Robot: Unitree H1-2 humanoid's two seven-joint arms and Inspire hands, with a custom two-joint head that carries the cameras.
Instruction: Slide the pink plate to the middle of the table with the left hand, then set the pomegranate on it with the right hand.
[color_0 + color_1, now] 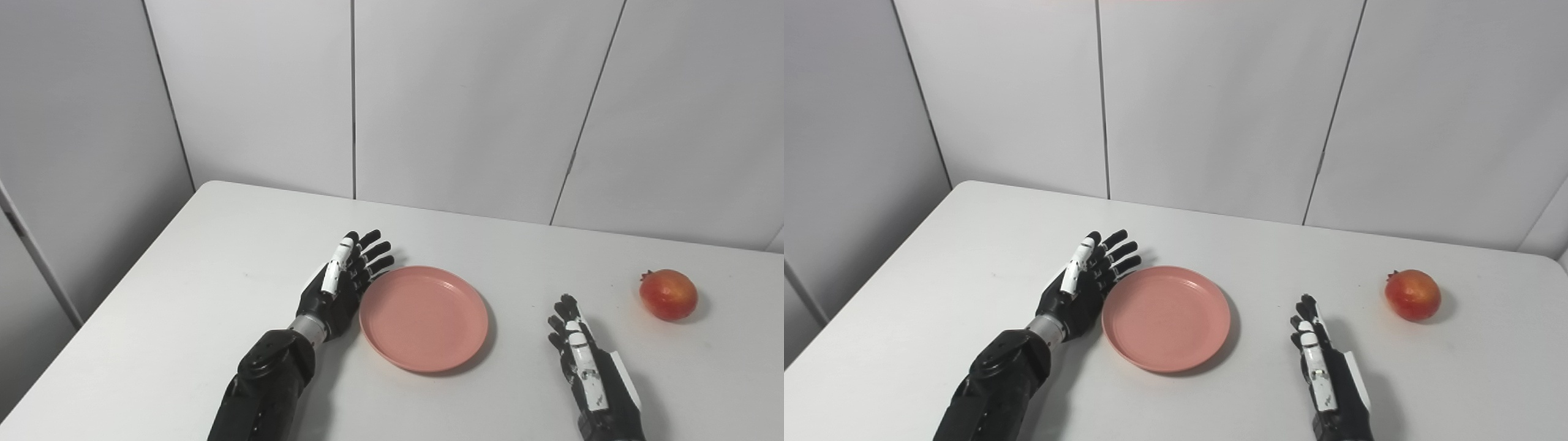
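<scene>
Here's the pink plate (424, 318), a plain round dish in a matte salmon shade with a shallow raised rim and nothing on it, lying flat on the white table (184, 294). Left hand (340, 288) stands on edge right at the plate's left rim, palm turned toward it, fingers (375, 250) stretched out straight and a little fanned, their tips reaching just beyond the plate's far-left edge. It grips nothing; whether the palm actually touches the rim is too close to call.

Over to the right hand (585, 364): it rests near the table's front edge, fingers extended and close together, pointing away from the robot, holding nothing at all. The plate lies off to the left of those fingers, with clear table between.

And the pomegranate (668, 294) — red with an orange-yellow blush, rounded, a small dark crown poking up at its upper left — sits on the table beyond and to the right of the right fingertips, well apart from the plate.

No writing or brand marks can be read on the plate, fruit or hands.
</scene>
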